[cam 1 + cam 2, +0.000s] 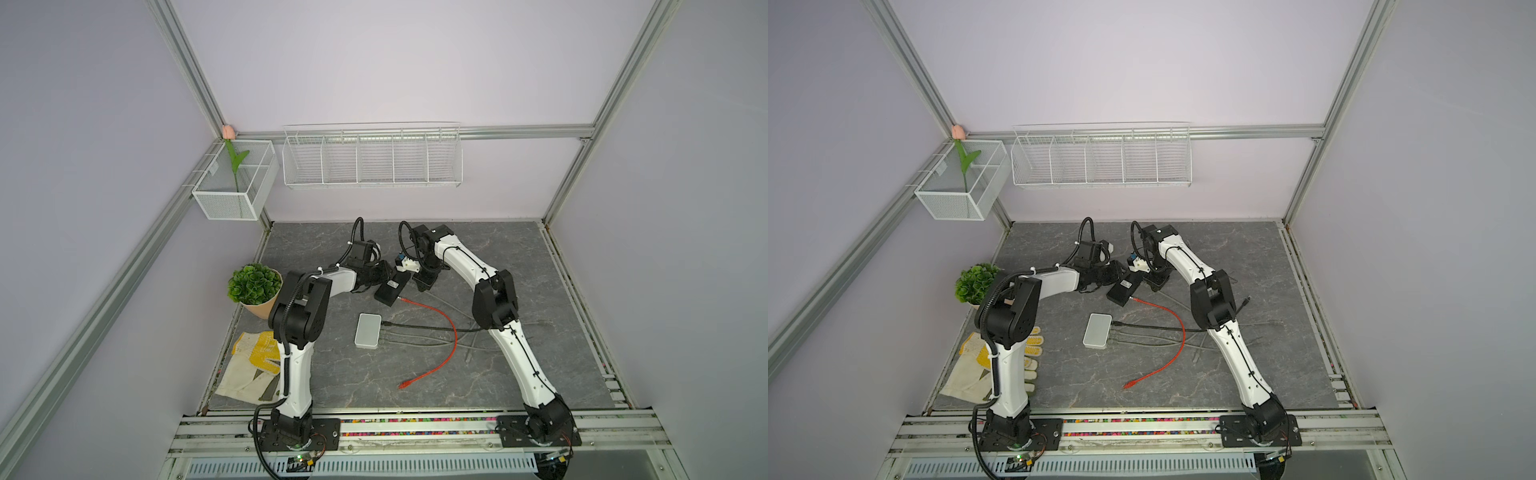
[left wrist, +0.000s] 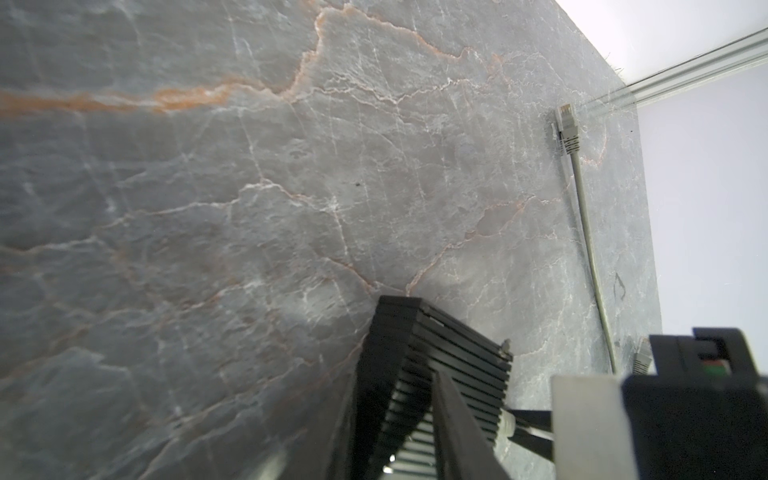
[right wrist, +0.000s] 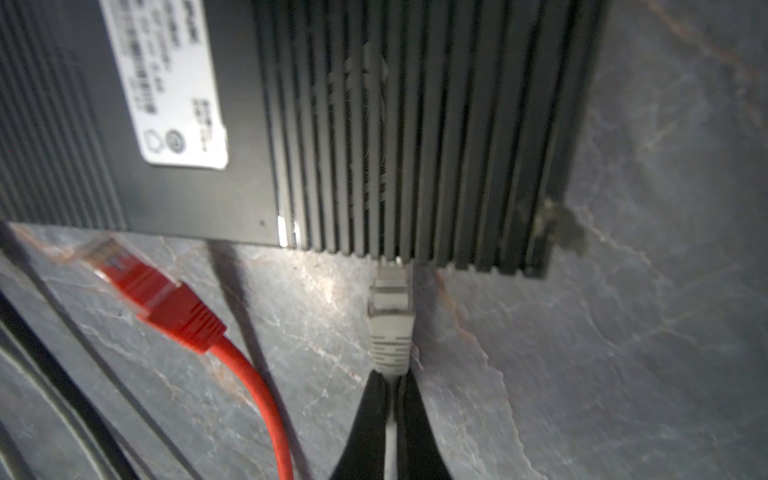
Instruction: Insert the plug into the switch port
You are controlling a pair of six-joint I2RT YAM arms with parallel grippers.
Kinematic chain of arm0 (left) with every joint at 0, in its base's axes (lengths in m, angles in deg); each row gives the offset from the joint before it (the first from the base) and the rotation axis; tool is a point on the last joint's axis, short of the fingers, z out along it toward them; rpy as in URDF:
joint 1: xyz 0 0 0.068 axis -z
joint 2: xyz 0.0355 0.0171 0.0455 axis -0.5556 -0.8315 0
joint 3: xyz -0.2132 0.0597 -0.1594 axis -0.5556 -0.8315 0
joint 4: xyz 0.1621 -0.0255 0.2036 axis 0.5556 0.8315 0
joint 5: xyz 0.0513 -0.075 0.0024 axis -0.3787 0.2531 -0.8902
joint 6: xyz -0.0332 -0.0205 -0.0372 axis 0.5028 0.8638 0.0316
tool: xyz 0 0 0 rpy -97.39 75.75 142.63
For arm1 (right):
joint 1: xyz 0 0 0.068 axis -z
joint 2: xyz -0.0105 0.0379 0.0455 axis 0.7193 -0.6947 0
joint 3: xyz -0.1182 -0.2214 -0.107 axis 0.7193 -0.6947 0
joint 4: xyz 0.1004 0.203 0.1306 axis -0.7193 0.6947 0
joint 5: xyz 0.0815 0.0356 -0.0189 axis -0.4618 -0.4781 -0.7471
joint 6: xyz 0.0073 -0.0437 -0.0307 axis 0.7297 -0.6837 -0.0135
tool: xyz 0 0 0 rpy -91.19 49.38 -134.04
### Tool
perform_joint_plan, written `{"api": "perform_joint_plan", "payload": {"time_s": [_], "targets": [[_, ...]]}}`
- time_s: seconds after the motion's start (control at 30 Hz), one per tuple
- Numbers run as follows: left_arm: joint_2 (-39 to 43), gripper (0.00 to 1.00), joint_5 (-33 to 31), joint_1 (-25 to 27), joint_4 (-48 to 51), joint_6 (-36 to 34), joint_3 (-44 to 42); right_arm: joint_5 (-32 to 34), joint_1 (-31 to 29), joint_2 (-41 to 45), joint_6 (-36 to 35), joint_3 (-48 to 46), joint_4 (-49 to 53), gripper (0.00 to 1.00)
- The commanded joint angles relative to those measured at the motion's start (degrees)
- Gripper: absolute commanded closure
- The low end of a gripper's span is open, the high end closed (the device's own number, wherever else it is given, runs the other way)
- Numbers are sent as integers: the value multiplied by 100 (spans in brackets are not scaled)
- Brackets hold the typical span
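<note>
The black ribbed switch [image 1: 390, 289] [image 1: 1123, 291] lies at the middle back of the grey stone table. My left gripper [image 2: 399, 415] is shut on the switch [image 2: 436, 353], one finger on each side. My right gripper [image 3: 392, 376] is shut on the grey cable right behind the grey plug [image 3: 390, 316]. The plug's clear tip meets the switch's [image 3: 415, 124] near edge. The port itself is hidden, so I cannot tell how deep the tip sits. In both top views the two grippers meet at the switch.
A red cable [image 1: 451, 332] curves across the table, its red plug [image 3: 166, 303] lying loose beside the switch. A white box [image 1: 368, 330] with dark cables sits nearer the front. A potted plant [image 1: 254, 286] and gloves [image 1: 253, 361] are left. Another grey plug [image 2: 567, 129] lies by the wall.
</note>
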Motion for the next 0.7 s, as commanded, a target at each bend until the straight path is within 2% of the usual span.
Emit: {"api": "perform_joint_plan", "payload": {"time_s": [0.0,0.2,0.43,0.67], "targets": [[111,68,-79,84,361,-154,-5,80,-15,386,66,-97,-162,93],[106,68,-86,82,415,-178,45,234,21,475,63,-224,-244,93],[69,61,-40,77,473,-198,239,256,58,477,44,-211,-311,93],[-73,61,4,81,545,-188,502,217,60,482,25,-163,-357,93]]}}
